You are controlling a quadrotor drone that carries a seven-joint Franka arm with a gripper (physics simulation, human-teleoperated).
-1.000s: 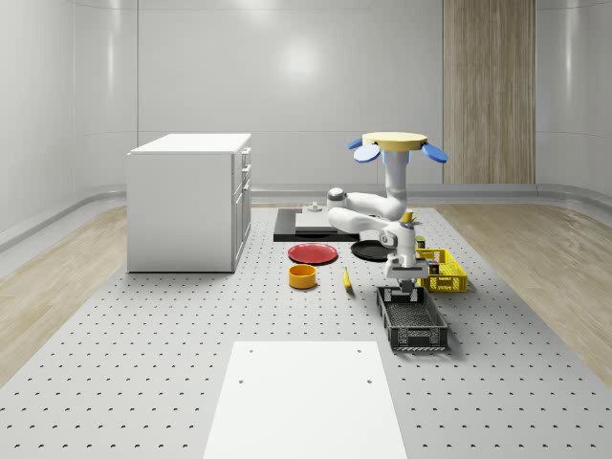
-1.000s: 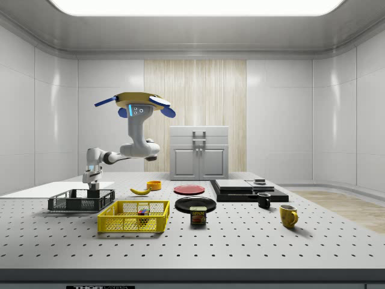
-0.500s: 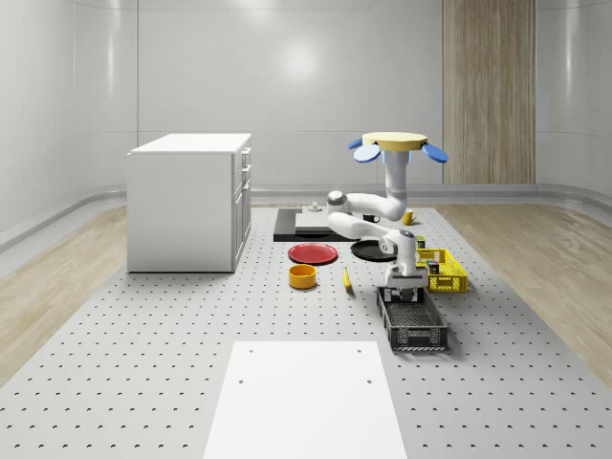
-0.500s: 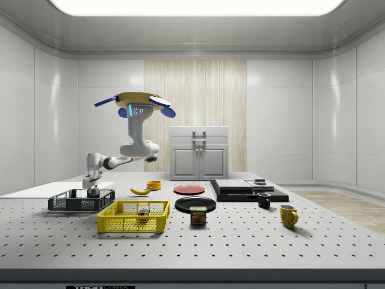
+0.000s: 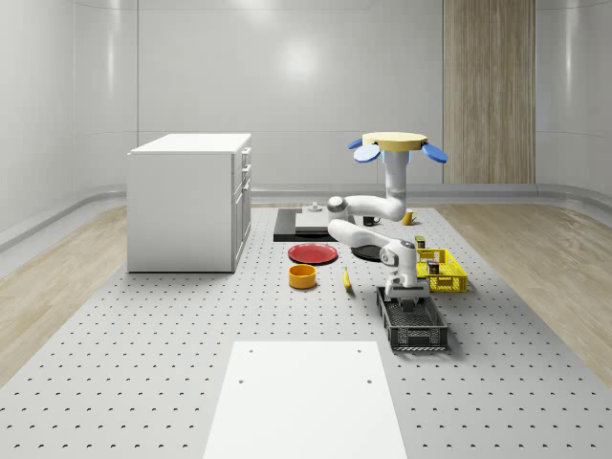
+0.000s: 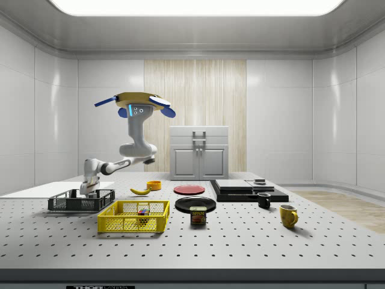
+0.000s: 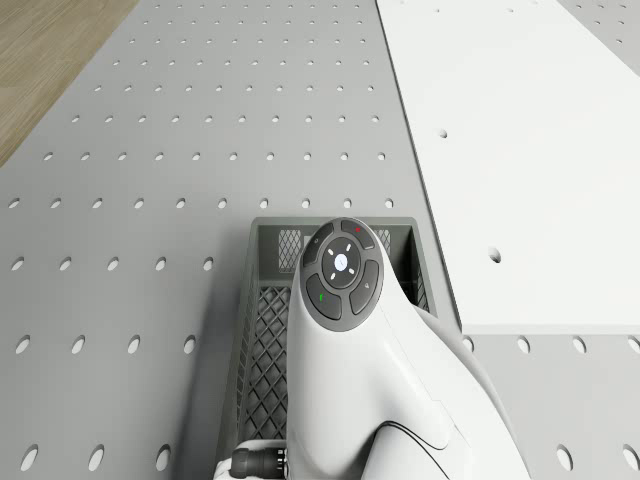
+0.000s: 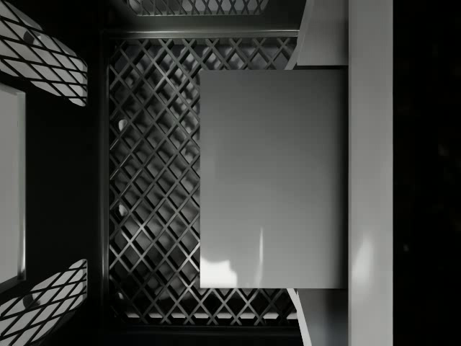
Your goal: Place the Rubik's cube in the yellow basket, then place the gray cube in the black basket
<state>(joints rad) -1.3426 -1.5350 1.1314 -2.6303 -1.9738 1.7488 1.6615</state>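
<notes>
Side view, lower left of frame: gripper (image 6: 86,194) down inside the black basket (image 6: 60,205), fingers (image 8: 371,173) spread wide, gray cube (image 8: 274,180) against one finger, well apart from the other, over the mesh floor. Upper left: drone (image 6: 139,101) hovering above the table (image 6: 240,241). Lower centre-left: Rubik's cube (image 6: 142,212) in the yellow basket (image 6: 120,226). Likely the final step, releasing; next calls for lifting straight up, clear of cube and basket walls.

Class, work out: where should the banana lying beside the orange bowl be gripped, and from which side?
Grip the banana across its middle, from straight above: it lies flat on the table, long and narrow, so a pinch across its narrow width would likely hold best.
</notes>
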